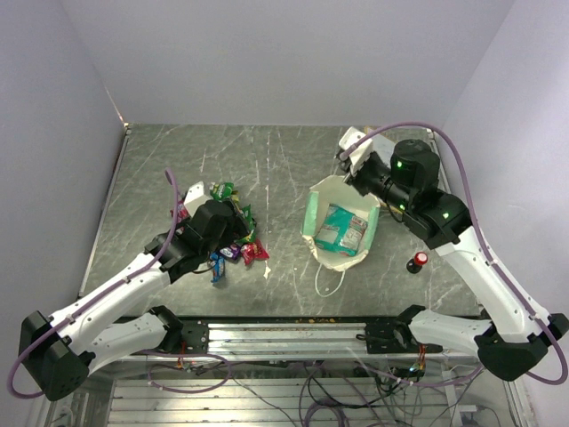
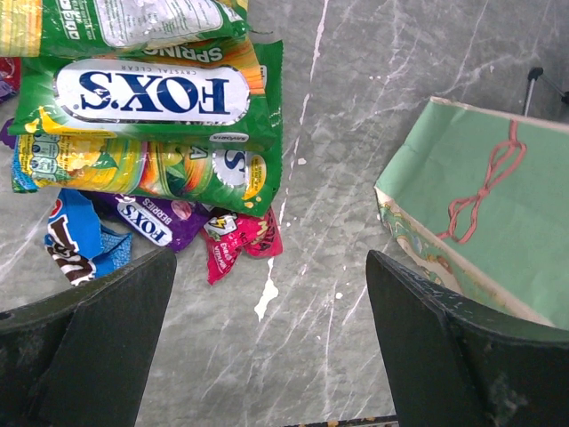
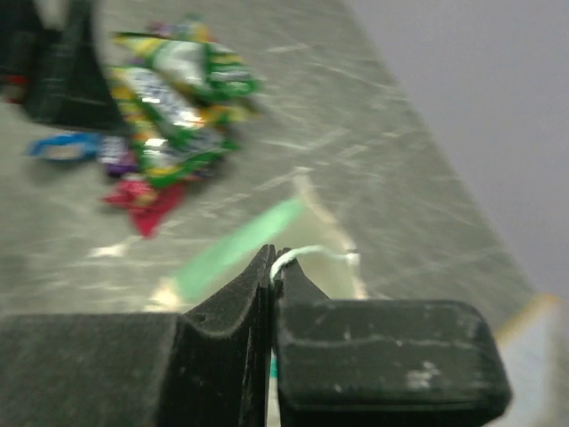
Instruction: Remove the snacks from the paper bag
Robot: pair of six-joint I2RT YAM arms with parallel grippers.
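Bench notes. My left hand hung with fingers wide apart and nothing between them, at the near edge of the snack pile. The pile lay left of centre, green packets on top, with purple, blue and red ones at its near fringe. A bare strip of bench ran between the pile and the paper bag. The bag sat right of centre, mouth gaping upward, teal packets inside. My right hand was pinched tight on the bag's white string handle at the far rim. The second loop trailed toward the near edge. A red-capped knob stood just right of the bag. The back half of the bench was open to the walls, save for a pale, yellow-edged item at the right.
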